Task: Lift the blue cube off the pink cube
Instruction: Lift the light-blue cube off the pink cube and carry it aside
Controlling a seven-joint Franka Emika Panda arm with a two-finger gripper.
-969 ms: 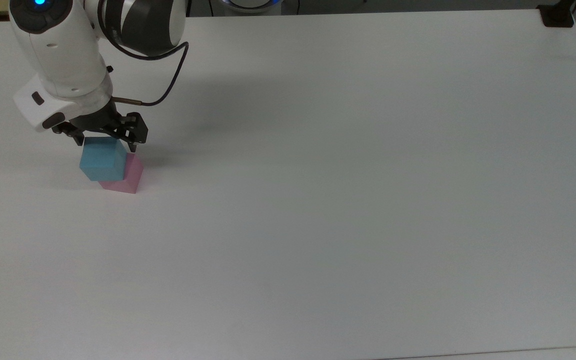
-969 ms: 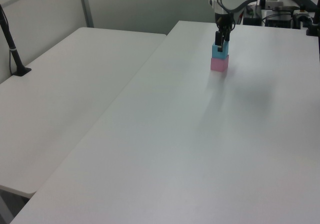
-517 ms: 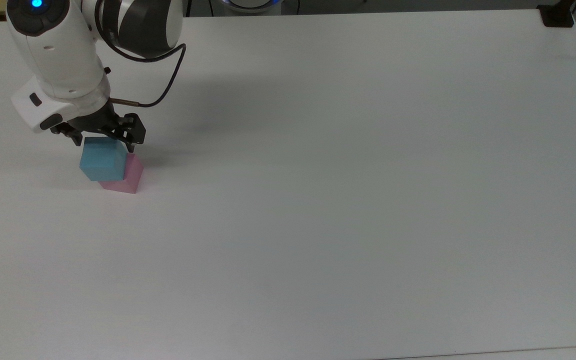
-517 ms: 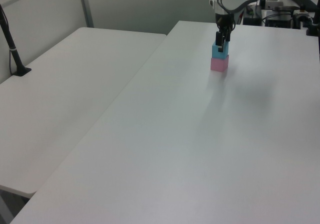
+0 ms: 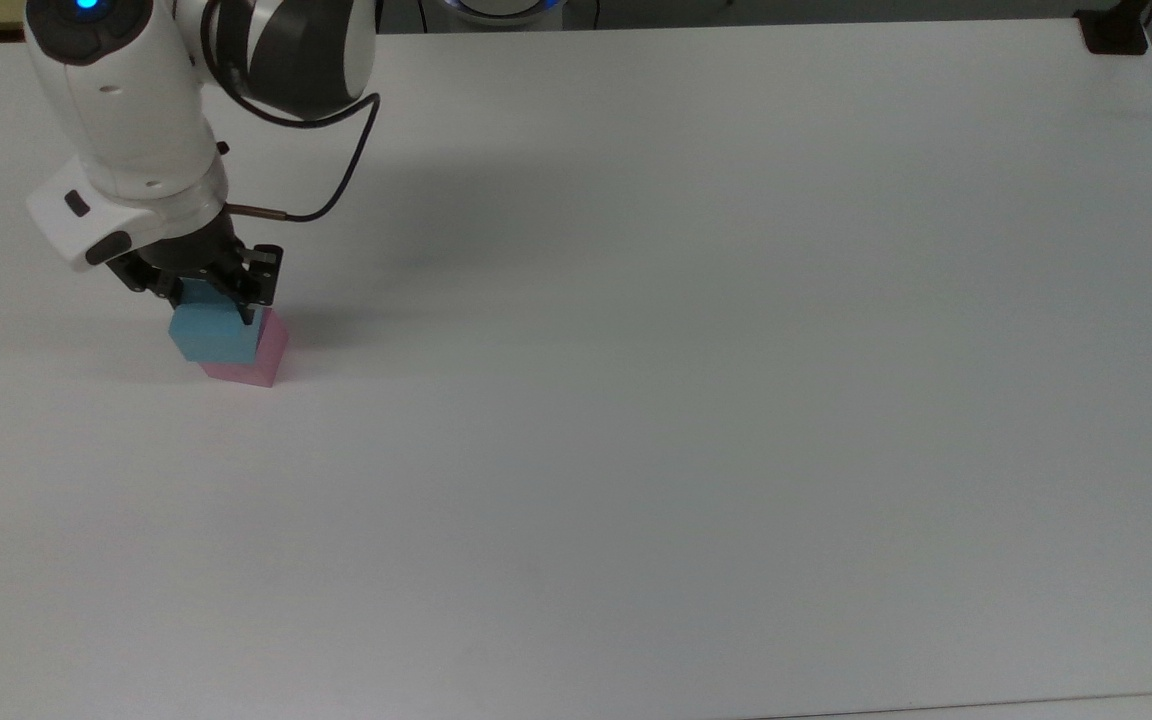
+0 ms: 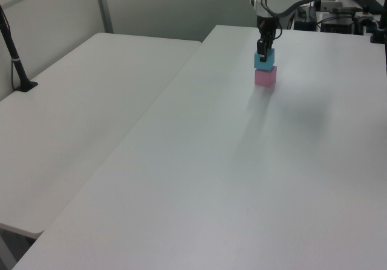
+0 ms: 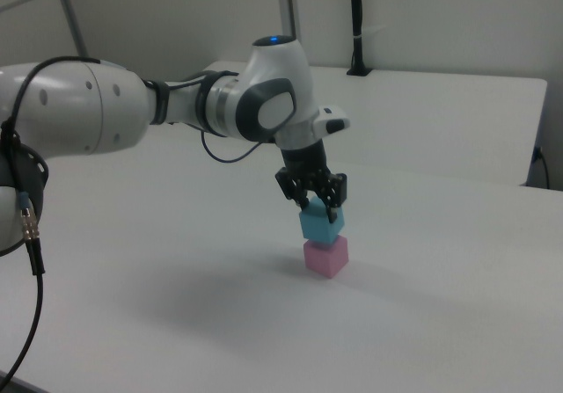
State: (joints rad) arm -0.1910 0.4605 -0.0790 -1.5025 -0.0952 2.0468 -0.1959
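Note:
The blue cube [image 5: 211,338] [image 7: 322,226] stands on top of the pink cube [image 5: 266,358] [image 7: 326,257], near the top view's left edge of the white table [image 5: 686,350]. My gripper [image 5: 214,308] [image 7: 318,207] comes down from above, its black fingers shut on the blue cube's upper sides. In the right view the blue cube is turned a little against the pink one, and I cannot tell whether they still touch. In the left view the blue cube [image 6: 263,61] sits just above the pink cube [image 6: 265,77] under the gripper [image 6: 263,54].
A black clamp [image 5: 1114,35] sits at the table's far corner on the top view's right. In the left view a second white table [image 6: 78,101] adjoins on the left, with a black post [image 6: 15,58] on it. A black cable [image 5: 336,180] loops from my wrist.
My fingers went from spread wide around the blue cube's top to shut against its sides, and the gripper came lower over it. The blue cube shifted slightly; the pink cube stayed put.

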